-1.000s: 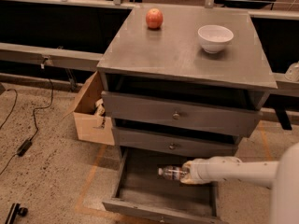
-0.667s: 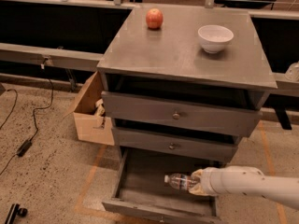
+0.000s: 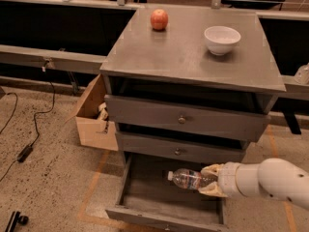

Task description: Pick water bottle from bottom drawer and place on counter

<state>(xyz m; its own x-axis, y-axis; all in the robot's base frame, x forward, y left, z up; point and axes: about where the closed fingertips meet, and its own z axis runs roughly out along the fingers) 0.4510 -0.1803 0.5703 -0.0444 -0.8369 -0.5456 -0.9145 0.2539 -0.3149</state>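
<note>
Nearest, the bottom drawer (image 3: 145, 204) stands pulled out from the cabinet, its low front panel at the near edge and its plain grey floor exposed. Above that floor, toward the right side, the gripper (image 3: 208, 180) reaches in from the right on a thick white arm (image 3: 275, 180). Its two pale fingers (image 3: 211, 170) are closed on the base end of the water bottle (image 3: 189, 179), one above and one below. The bottle lies roughly level, white cap pointing left, its red-and-dark label band just beside the fingers; it is clear of the drawer floor.

Just behind the bottle, the middle drawer (image 3: 181, 149) is shut, a round knob at its centre, and above it the top drawer (image 3: 186, 118) sits slightly out, also with a knob.

Left of the cabinet, a cardboard box (image 3: 91, 117) rests on the speckled floor, touching or nearly touching the cabinet's side. Farther left, a black cable (image 3: 34, 129) trails across the floor.

Higher and farther back, the counter (image 3: 188, 57) carries a red apple (image 3: 159, 19) near its far left corner and a white bowl (image 3: 222, 39) toward the far right, the two well apart.
</note>
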